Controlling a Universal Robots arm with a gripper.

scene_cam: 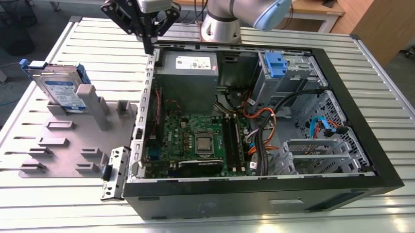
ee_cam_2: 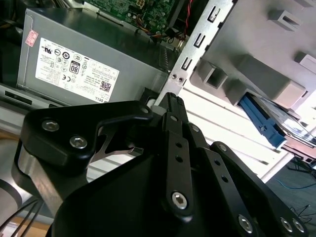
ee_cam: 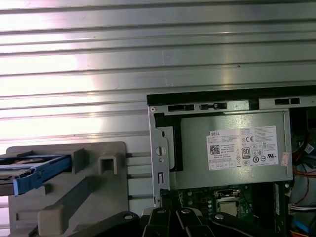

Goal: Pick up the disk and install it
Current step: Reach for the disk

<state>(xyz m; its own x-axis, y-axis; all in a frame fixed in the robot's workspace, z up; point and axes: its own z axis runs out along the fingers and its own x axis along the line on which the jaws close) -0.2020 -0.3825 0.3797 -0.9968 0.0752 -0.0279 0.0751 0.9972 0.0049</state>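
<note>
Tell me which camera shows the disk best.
The exterior view: the disk stands propped in the grey fixture at the exterior view's left, label face and blue rails visible. The second wrist view catches just a blue rail and a sliver of the disk; the first wrist view sees the disk nearly edge-on.

Slatted metal table [scene_cam: 97,39], ribs running from side to side. An open black computer case [scene_cam: 259,194] lies on its side across the middle and the exterior view's right. A grey moulded fixture plate [scene_cam: 71,141] rests flat at the exterior view's left, just beside the case. The arm base [scene_cam: 220,30] stands at the far edge.
</note>
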